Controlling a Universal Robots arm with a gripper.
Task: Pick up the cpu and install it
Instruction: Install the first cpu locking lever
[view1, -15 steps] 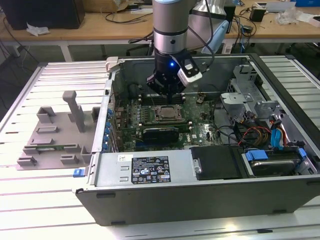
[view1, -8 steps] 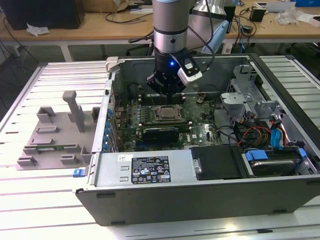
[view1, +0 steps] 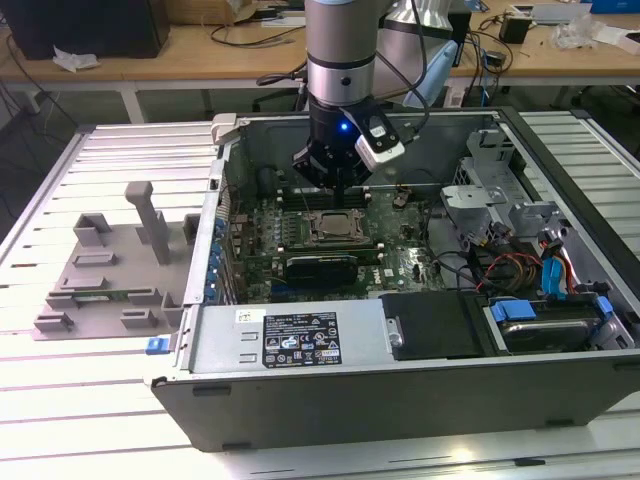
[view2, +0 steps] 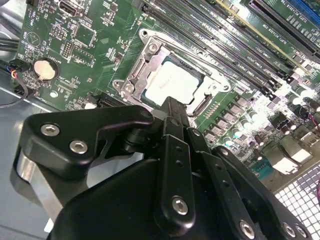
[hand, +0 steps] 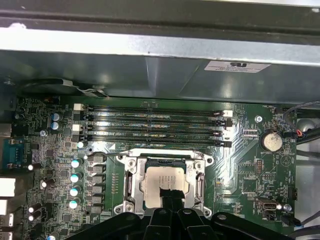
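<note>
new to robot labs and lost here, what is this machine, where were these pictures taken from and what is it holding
This is a robot arm with a gripper at its end, reaching into an open computer case on a slatted table. The exterior view comes from a camera off the arm; both wrist views come from cameras riding on the arm. Inside the case is a green motherboard, and the silver cpu sits in its metal-framed socket. The gripper hangs right over the cpu; it holds nothing. At the exterior view's left lies a grey plastic tray.
</note>
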